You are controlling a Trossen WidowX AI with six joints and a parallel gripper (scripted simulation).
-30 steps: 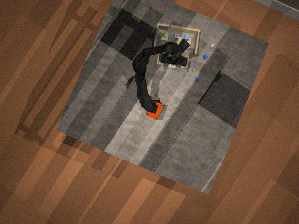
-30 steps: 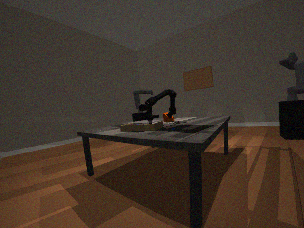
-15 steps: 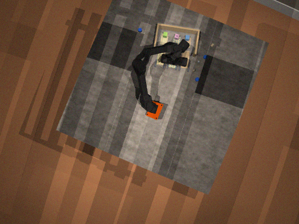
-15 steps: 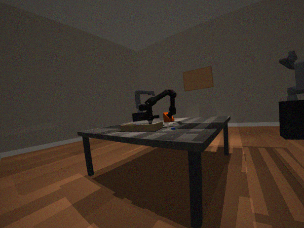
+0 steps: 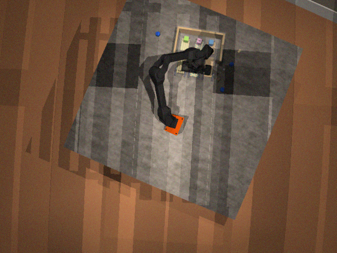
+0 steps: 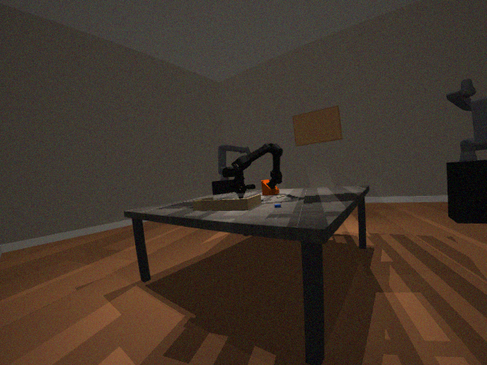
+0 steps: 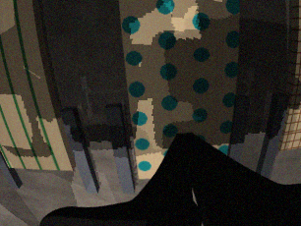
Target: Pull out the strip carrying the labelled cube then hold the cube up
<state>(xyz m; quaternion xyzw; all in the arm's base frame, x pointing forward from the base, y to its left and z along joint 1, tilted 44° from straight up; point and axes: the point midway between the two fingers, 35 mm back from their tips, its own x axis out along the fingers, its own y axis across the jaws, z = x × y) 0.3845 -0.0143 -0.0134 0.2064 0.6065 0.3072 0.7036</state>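
High overhead and low tableside views share arm and table; wrist view peers closely at strips.

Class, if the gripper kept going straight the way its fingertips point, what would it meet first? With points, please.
Probably the teal-dotted strip (image 7: 184,88), directly ahead of the shut gripper (image 7: 183,140); the remaining gap is hard to judge.

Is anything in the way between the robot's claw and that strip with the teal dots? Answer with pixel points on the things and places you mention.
Nothing visible stands between the closed black gripper (image 7: 189,137) and the pale strip with teal dots (image 7: 184,88): its fingertips overlap the strip's near end in the wrist view. Slim blue-grey posts rise beside the strip, not across it.
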